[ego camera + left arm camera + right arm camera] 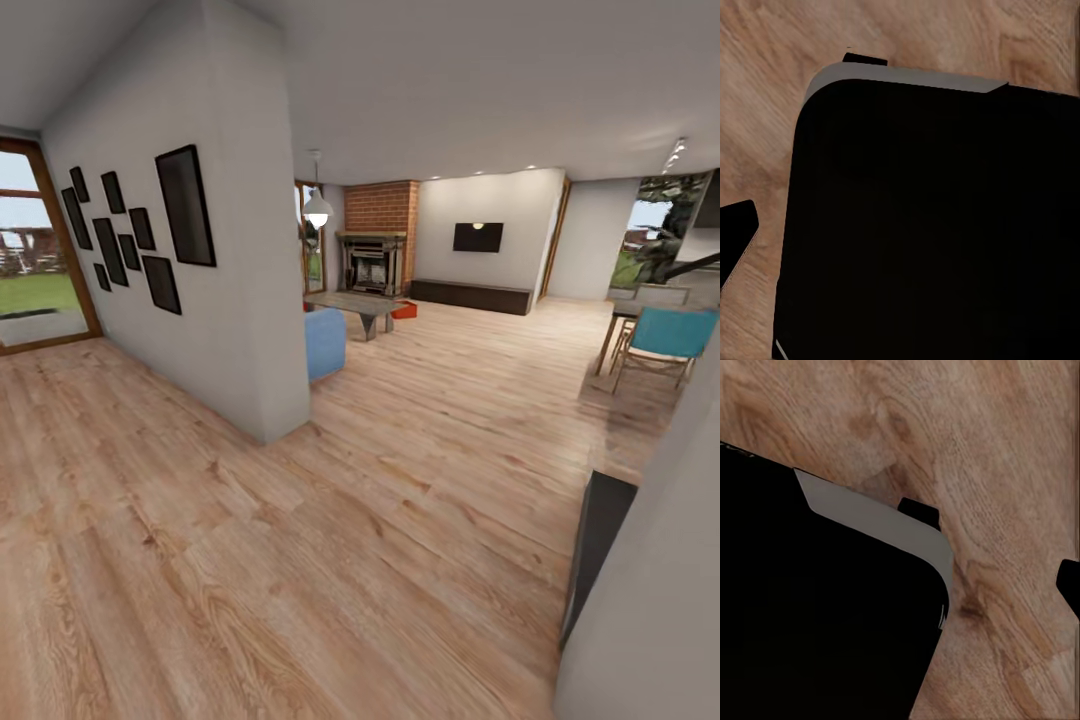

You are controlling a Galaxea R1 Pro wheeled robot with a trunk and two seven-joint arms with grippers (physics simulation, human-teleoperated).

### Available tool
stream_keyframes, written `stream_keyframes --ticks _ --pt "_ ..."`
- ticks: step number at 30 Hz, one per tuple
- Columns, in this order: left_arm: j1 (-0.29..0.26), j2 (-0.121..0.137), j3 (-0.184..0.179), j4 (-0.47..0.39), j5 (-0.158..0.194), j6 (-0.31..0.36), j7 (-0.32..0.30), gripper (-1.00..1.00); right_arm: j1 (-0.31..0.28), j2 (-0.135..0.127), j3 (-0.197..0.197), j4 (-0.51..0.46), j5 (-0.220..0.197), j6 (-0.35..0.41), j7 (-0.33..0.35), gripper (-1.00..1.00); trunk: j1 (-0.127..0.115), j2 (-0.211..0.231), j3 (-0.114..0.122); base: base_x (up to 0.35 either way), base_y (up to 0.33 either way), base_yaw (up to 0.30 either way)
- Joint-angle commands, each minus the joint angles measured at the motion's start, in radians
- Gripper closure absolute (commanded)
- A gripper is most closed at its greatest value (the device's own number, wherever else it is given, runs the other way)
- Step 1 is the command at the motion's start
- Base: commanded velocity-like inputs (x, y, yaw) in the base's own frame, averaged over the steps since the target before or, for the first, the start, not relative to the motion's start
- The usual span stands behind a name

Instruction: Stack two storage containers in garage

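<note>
One orange-red storage container [404, 311] is seen on the wood-plank floor [300, 540] of the living room, beside the coffee table [364, 304] before the brick fireplace [378, 250]. A blue sofa [325, 343] stands nearer. Whether either gripper is open or closed cannot be told.

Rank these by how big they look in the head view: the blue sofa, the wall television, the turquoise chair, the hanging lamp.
1. turquoise chair, though nearness to the camera helps it
2. blue sofa, partly hidden by the wall
3. wall television
4. hanging lamp
</note>
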Motion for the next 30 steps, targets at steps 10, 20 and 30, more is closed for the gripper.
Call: stream_keyframes --ticks 10,20,30 --pt "0.000 0.000 0.001 0.000 0.007 -0.002 -0.002 -1.00 -0.001 0.001 0.010 0.001 -0.009 -0.004 0.000 -1.00 0.001 0.000 -0.001 0.321 0.000 0.000" --pt "0.000 0.000 0.001 0.000 0.007 -0.002 -0.002 -1.00 -0.001 0.005 0.009 0.001 -0.015 -0.004 0.000 -1.00 0.001 0.000 -0.001 0.321 0.000 0.000" --pt "0.000 0.000 0.000 0.000 0.007 -0.002 -0.002 -1.00 -0.001 0.000 0.008 0.001 -0.014 -0.007 0.000 -1.00 0.001 0.000 -0.001 0.321 0.000 0.000"
